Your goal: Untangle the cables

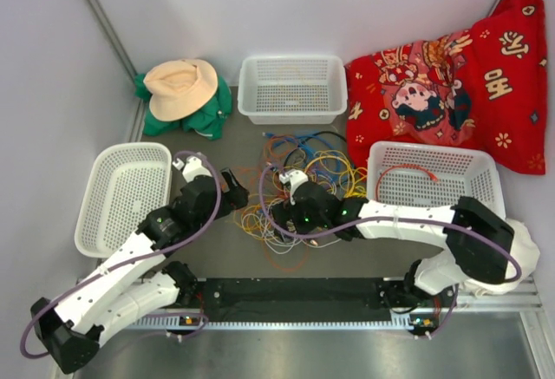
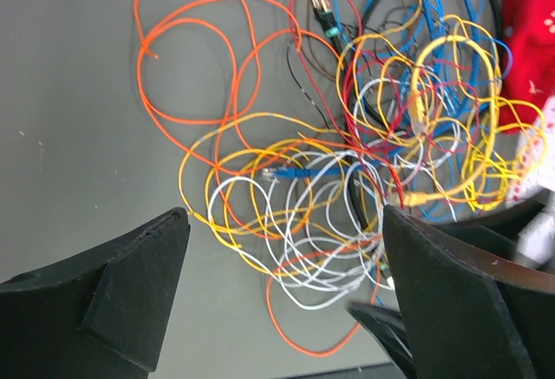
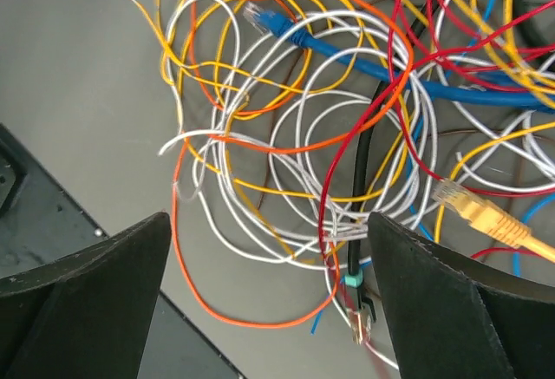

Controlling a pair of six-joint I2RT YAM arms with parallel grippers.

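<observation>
Cables point(image 1: 312, 149) light, limp and snag-prone, probably best taken at the outlying orange loop point(image 2: 186, 58); left claw point(image 2: 286, 214) and right claw point(image 3: 269, 218) both released, grasping nothing.

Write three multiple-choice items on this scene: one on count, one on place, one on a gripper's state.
1. How many white baskets are there? A two; B three; C four.
2. Where does the lone orange-red cable lie? A on the hat; B in the right basket; C on the red cushion.
3. The right gripper is: A shut on a blue cable; B shut on a yellow plug; C open.
Key: B, the left basket, back basket and right basket; B, it arcs across that basket's mesh; C, its fingers stand wide apart above the tangle, gripping nothing.
</observation>
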